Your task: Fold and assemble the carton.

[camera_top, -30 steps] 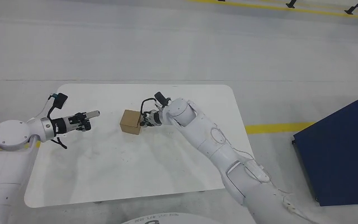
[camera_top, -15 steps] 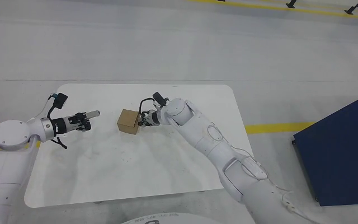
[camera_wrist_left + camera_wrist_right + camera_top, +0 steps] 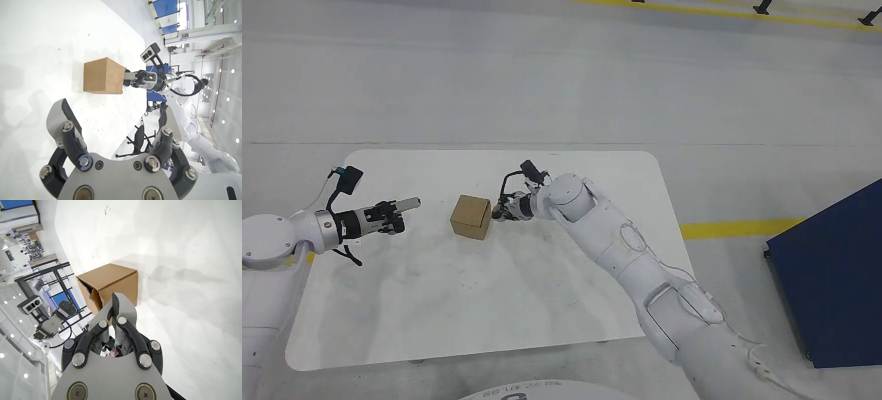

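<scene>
A closed brown carton (image 3: 471,216) sits upright on the white table (image 3: 492,300), a little left of the middle. In the right wrist view the carton (image 3: 113,283) shows a ragged flap edge on one side face. My right gripper (image 3: 501,212) is shut with nothing between its fingers, and its tip (image 3: 114,297) is at the carton's right side face. The left wrist view also shows the carton (image 3: 103,77), with the right gripper (image 3: 126,78) against its side. My left gripper (image 3: 408,205) hangs over the table's left part, well clear of the carton, fingers (image 3: 65,110) open and holding nothing.
Bare tabletop lies all around the carton, with the most room toward the front edge. A dark blue panel (image 3: 842,270) stands on the floor off to the right. A black office chair (image 3: 140,138) shows beyond the table's edge.
The right gripper nudged the carton slightly to the left and the carton then stayed put; the right arm shifted a little. The left arm has not moved.
</scene>
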Robot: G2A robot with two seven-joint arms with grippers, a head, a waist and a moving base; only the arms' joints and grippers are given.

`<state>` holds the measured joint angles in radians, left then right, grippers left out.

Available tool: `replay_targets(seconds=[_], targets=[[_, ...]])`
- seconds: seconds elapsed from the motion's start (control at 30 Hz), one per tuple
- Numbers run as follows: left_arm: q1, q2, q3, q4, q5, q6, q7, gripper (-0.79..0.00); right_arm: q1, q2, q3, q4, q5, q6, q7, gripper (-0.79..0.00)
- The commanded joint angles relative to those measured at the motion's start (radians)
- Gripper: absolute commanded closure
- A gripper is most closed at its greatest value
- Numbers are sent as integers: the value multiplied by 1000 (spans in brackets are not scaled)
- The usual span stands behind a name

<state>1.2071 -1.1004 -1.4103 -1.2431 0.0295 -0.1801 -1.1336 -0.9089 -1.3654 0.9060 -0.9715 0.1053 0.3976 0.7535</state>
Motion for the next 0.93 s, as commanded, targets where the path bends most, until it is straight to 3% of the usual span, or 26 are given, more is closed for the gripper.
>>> replay_targets(seconds=[0.0, 0.23, 0.3, 0.33, 0.37, 0.4, 0.53, 0.57, 0.9], targets=[[0, 0, 0, 0, 0, 0, 0, -785, -22, 23, 55, -39, -8, -14, 26, 0], [0, 0, 0, 0, 0, 0, 0, -785, -129, 117, 334, -248, 11, -120, 208, 0], [0, 0, 0, 0, 0, 0, 0, -785, -142, 140, 419, -293, 26, -140, 287, -237], [0, 0, 0, 0, 0, 0, 0, -785, -142, 144, 432, -298, 29, -141, 300, -308], [0, 0, 0, 0, 0, 0, 0, -784, -142, 139, 403, -290, 25, -140, 275, -8], [0, 0, 0, 0, 0, 0, 0, -784, -143, 144, 430, -298, 28, -142, 299, -17], [0, 0, 0, 0, 0, 0, 0, -784, -142, 144, 432, -298, 29, -141, 300, -252], [0, 0, 0, 0, 0, 0, 0, -785, -142, 144, 431, -298, 29, -141, 300, -277], [0, 0, 0, 0, 0, 0, 0, -784, -142, 144, 431, -298, 29, -141, 300, -303]])
